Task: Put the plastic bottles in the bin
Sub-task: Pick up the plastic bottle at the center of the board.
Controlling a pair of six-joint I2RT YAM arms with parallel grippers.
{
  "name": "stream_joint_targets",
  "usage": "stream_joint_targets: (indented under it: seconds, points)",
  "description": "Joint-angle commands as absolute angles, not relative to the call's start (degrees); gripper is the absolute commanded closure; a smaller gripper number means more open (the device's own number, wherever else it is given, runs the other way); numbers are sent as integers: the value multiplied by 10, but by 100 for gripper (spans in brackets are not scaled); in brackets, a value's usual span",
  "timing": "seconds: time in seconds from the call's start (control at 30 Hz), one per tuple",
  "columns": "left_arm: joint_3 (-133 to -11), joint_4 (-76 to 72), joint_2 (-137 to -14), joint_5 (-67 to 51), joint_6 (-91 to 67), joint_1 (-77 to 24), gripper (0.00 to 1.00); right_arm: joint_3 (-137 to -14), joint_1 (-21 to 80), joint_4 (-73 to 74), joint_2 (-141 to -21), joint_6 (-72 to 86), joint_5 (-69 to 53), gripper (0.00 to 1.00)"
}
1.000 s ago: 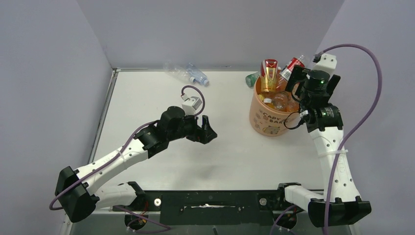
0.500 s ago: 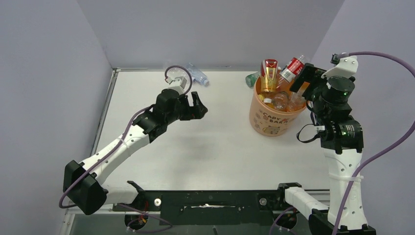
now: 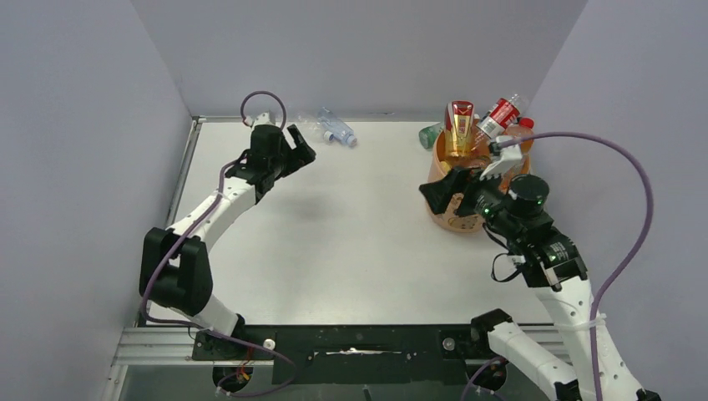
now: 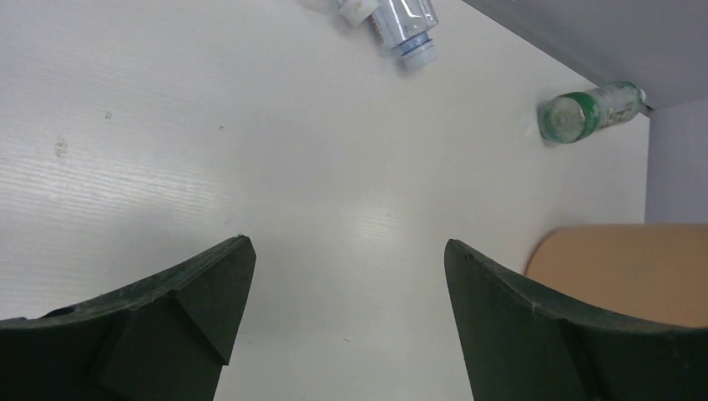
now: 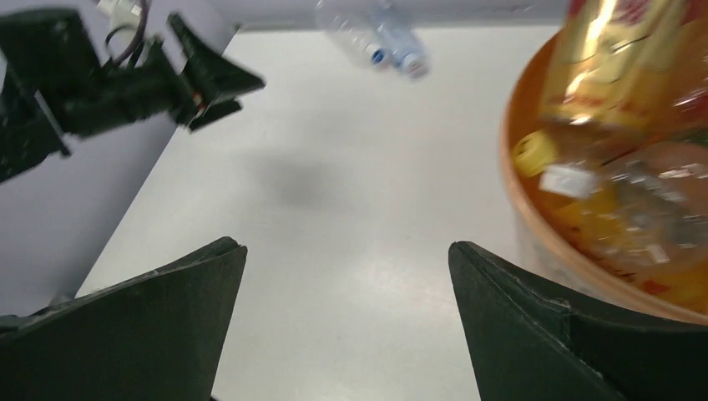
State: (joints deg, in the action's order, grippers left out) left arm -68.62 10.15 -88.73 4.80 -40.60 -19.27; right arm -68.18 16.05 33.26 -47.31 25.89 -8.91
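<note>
Your right gripper, jaws spread and empty, hangs in front of the bin at the bench's far right, hiding most of its near wall from above. Its wrist view is blurred. Two clear bottles lie at the far edge, cut off in the left wrist view. A green bottle lies beside the bin's far side. Your left gripper, released, is near the far-left corner.

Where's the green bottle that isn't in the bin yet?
Top view: the green bottle lies on the table at its far edge, right of centre, just behind the left side of the bin. The left wrist view shows it upper right, on its side.
</note>
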Motion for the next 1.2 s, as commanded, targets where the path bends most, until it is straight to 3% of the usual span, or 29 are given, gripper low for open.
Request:
stream_joint_targets:
  seconds: [0.0, 0.13, 0.27, 0.6, 0.97, 1.17]
  points:
    - [-718, 30, -912, 63, -426, -175, 15, -579, 280, 225, -439, 286, -66, 2]
    - [-747, 13, -970, 26, -433, -140, 15, -508, 431, 171, -464, 279, 45, 2]
    - [-802, 25, -1024, 31, -423, -130, 15, -483, 519, 125, -528, 276, 104, 2]
    - [-882, 17, -1118, 54, -456, -113, 12, -431, 540, -1, -644, 294, 35, 2]
    - [-969, -3, -1216, 42, -475, -82, 12, -409, 540, -38, -673, 290, 23, 2]
    - [-957, -92, -1242, 15, -493, -74, 11, -406, 540, -45, -680, 289, 17, 2]
